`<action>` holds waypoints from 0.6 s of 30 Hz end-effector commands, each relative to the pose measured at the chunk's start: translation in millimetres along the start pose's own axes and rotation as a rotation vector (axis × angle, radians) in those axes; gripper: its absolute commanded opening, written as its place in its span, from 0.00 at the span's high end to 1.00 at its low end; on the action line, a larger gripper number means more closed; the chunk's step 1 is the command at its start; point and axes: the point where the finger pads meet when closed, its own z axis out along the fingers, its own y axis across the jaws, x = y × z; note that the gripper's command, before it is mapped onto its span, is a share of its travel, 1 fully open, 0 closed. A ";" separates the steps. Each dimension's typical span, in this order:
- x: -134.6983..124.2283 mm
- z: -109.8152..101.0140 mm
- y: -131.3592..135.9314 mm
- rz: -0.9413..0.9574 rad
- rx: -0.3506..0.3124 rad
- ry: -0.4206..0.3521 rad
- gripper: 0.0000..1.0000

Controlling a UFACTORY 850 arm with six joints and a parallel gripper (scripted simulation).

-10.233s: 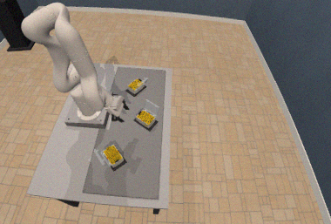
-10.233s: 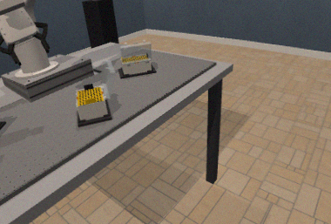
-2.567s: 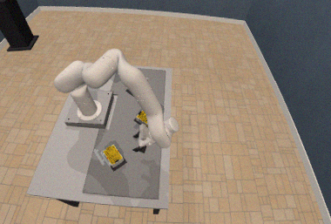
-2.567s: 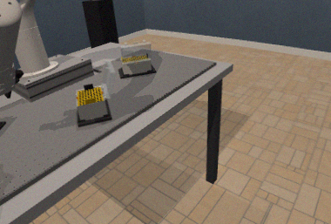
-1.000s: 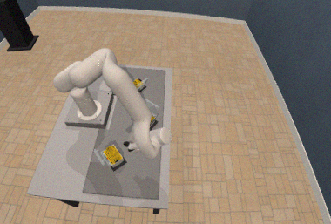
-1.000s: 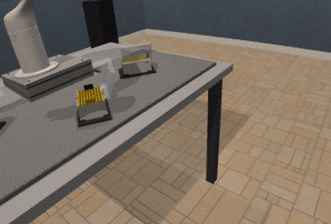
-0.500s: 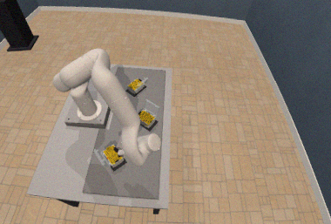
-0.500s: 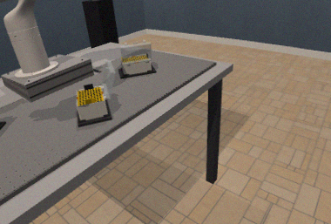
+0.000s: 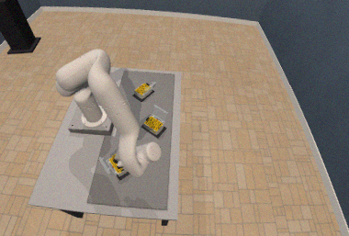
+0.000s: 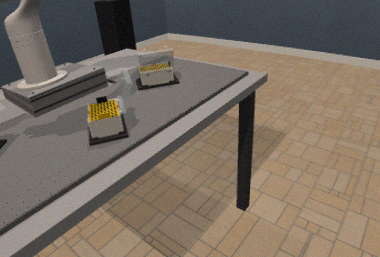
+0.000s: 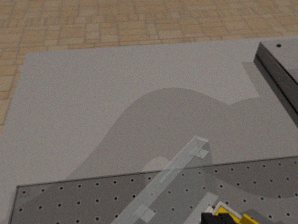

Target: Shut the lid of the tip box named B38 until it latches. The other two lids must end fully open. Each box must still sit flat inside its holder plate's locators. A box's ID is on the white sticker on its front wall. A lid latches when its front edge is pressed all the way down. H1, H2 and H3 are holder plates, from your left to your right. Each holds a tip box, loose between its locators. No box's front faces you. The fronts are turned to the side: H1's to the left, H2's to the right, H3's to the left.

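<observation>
In the top view, three tip boxes stand along the dark board [image 9: 133, 196] [image 10: 185, 96] [image 11: 75, 202], each in a dark holder plate and each with a yellow tip rack in it; the left box [image 9: 143, 91] [image 10: 157, 77], the middle box [image 9: 154, 125] [image 10: 106, 127] and the right box [image 9: 122, 173] all show their yellow racks uncovered, and the left box's clear lid [image 9: 105, 165] [image 11: 165, 175] stands open on the side toward the arm's base [image 9: 92, 130] [image 10: 70, 90]; the gripper [image 9: 118, 162] [image 11: 217, 218] is at the left box, over its rack (whether it touches, I cannot tell), its fingers narrow, together and holding nothing. In the exterior view, the far box carries its clear lid [image 10: 159, 56] upright behind its yellow rack, while the near box, filled with yellow, has its clear lid [image 10: 121, 106] raised at one side. In the wrist view, a corner of the yellow rack [image 11: 227, 211] shows low down, with the dark fingertips in front of it and the open lid slanting beside them; B38 is one of these three boxes, but no sticker is readable, so which one, and how it lies from the claw, I cannot tell.
</observation>
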 end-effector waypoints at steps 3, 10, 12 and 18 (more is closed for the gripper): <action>20.8 17.4 -15.8 -0.150 0.065 -0.132 1.00; 43.5 38.4 -32.4 -0.321 0.136 -0.274 1.00; 43.5 38.4 -32.4 -0.321 0.136 -0.274 1.00; 63.0 56.2 -46.8 -0.467 0.197 -0.397 1.00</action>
